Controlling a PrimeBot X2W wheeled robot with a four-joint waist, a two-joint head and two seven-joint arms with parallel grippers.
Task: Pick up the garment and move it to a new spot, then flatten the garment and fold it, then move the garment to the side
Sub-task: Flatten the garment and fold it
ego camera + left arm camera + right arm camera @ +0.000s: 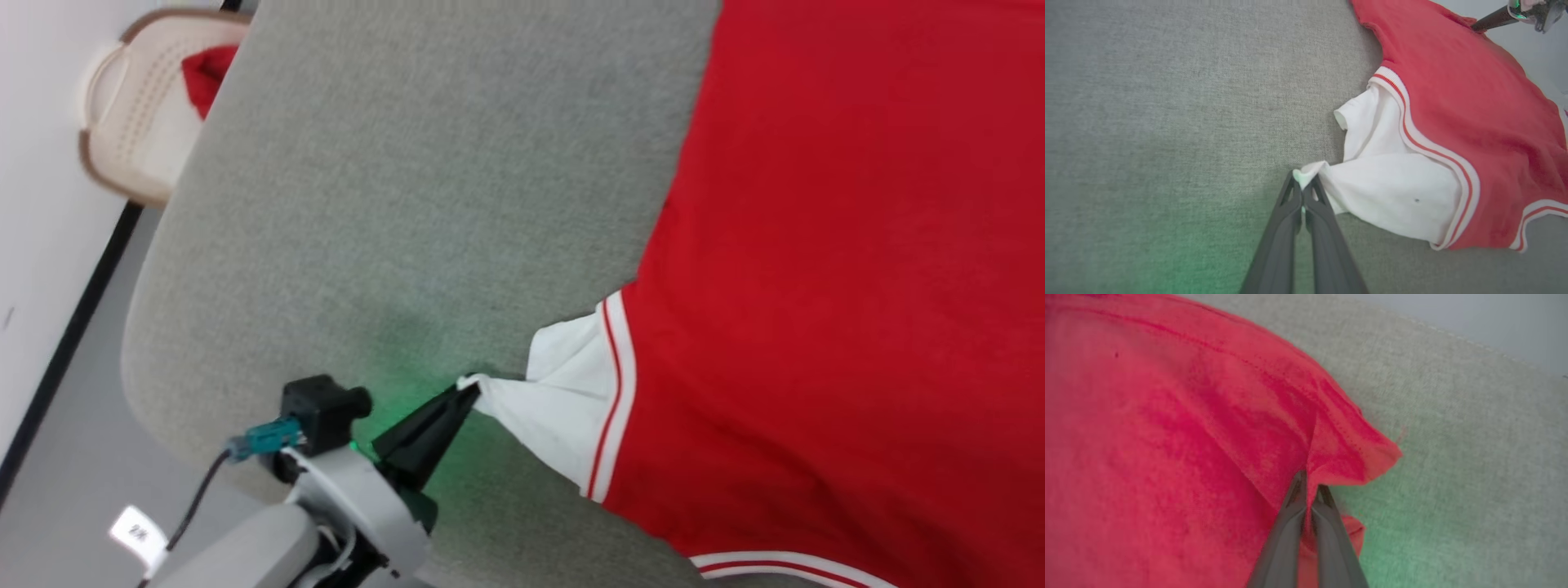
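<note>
Garment (816,245) lying on grey surface (408,204), left gripper (1302,185) pinching white sleeve tip (1312,169) — right gripper (1310,482) clamping red corner.

left gripper (1303,180): fingers pinched together on garment (1453,102) (white sleeve tip) | right gripper (1311,481): pinched on garment's red edge

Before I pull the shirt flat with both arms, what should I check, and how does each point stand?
1. Left gripper shut on the edge of the white sleeve: ok.
2. Right gripper shut on the red corner: ok.
3. Shirt resting on the grey cushion, plain red side up: ok.
4. Sleeve lying flat: not ok, it is creased and drawn to a point at the gripper.
5. Red corner lying flat: not ok, it is folded over at the gripper.
6. Far edges of the shirt free of snags: cannot tell, out of frame.
</note>
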